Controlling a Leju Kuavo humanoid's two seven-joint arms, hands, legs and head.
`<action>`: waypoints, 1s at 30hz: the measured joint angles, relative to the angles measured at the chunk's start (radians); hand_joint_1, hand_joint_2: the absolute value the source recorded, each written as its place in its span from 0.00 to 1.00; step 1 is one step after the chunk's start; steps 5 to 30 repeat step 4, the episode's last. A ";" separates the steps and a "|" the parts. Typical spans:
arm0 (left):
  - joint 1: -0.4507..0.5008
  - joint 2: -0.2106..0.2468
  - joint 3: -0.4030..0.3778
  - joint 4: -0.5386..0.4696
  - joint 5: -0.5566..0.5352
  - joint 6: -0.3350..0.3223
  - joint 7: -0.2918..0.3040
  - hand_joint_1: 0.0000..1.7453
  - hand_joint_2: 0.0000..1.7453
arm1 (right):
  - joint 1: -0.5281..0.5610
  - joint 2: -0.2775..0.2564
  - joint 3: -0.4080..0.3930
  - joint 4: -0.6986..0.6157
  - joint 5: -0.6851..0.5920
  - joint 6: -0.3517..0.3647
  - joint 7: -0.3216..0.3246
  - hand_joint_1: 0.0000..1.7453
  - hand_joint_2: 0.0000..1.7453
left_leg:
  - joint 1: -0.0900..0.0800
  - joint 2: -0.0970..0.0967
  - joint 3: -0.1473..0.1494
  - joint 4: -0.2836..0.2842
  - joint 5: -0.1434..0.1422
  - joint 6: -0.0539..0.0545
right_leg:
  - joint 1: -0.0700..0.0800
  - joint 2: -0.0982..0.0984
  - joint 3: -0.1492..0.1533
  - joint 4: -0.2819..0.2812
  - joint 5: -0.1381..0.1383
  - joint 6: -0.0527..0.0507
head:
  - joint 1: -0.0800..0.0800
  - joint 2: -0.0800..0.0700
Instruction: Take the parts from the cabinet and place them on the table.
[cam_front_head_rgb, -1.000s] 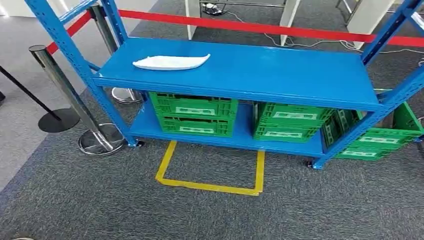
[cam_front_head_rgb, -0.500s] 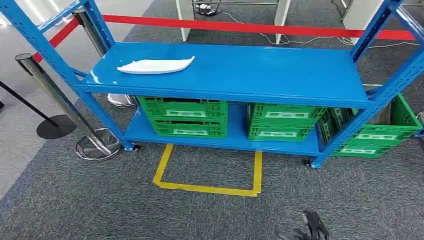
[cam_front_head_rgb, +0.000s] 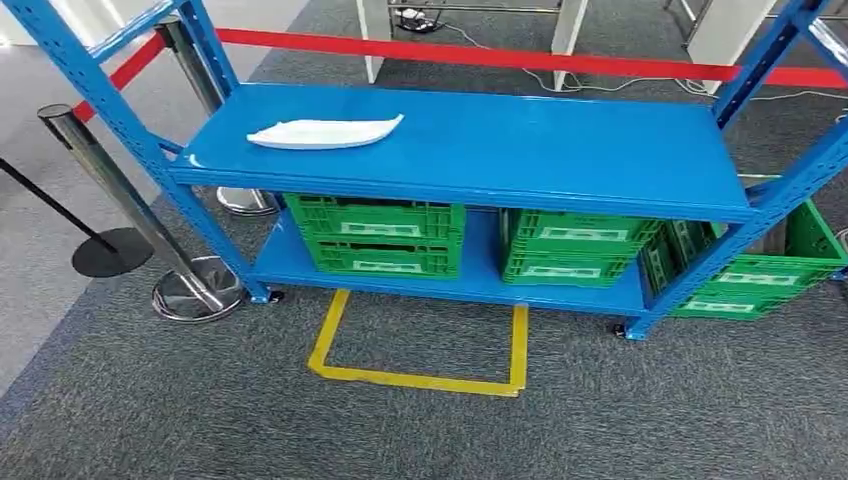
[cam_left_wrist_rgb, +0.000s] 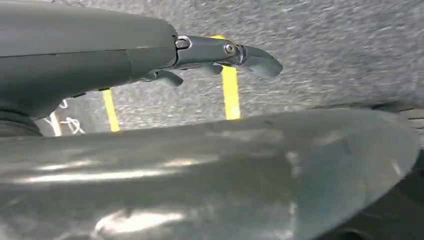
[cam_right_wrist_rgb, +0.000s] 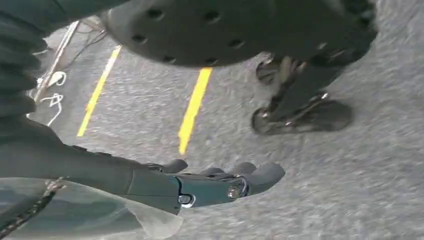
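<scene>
White part (cam_front_head_rgb: 325, 132) near cabinet (cam_front_head_rgb: 480, 150) shelf's left edge; both hands (cam_left_wrist_rgb: 220, 52) (cam_right_wrist_rgb: 215, 182) empty, fingers extended

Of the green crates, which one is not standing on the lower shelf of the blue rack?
The green crate on the floor, outside the blue rack at its right end. Four other crates stand in two piles side by side on the lower shelf.

Grey carpet (cam_front_head_rgb: 200, 420) bearing a three-sided outline of yellow tape (cam_front_head_rgb: 420, 378), open toward the green crates (cam_front_head_rgb: 385, 235) stacked in two piles, with more crates (cam_front_head_rgb: 760, 275) at the right end. Behind, a red belt (cam_front_head_rgb: 500, 55) runs to chrome posts (cam_front_head_rgb: 130, 215) standing on round bases at the left.
</scene>
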 joint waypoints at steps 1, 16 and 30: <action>-0.002 0.000 0.000 -0.005 0.000 0.000 0.000 0.00 0.00 | 0.001 0.000 0.000 0.005 0.000 0.000 0.000 0.00 0.00 | -0.001 0.000 0.000 0.000 -0.001 0.001 | -0.001 0.000 0.000 0.000 0.000 0.001 | 0.000 0.000; -0.006 0.000 0.000 -0.014 0.000 0.000 0.000 0.00 0.00 | 0.002 0.000 0.000 0.014 0.000 0.000 0.000 0.00 0.00 | -0.002 0.000 0.001 0.001 -0.003 0.005 | -0.002 0.000 -0.006 -0.001 -0.002 0.003 | 0.000 0.000; -0.006 0.000 0.000 -0.014 0.000 0.000 0.000 0.00 0.00 | 0.002 0.000 0.000 0.014 0.000 0.000 0.000 0.00 0.00 | -0.002 0.000 0.001 0.001 -0.003 0.005 | -0.002 0.000 -0.006 -0.001 -0.002 0.003 | 0.000 0.000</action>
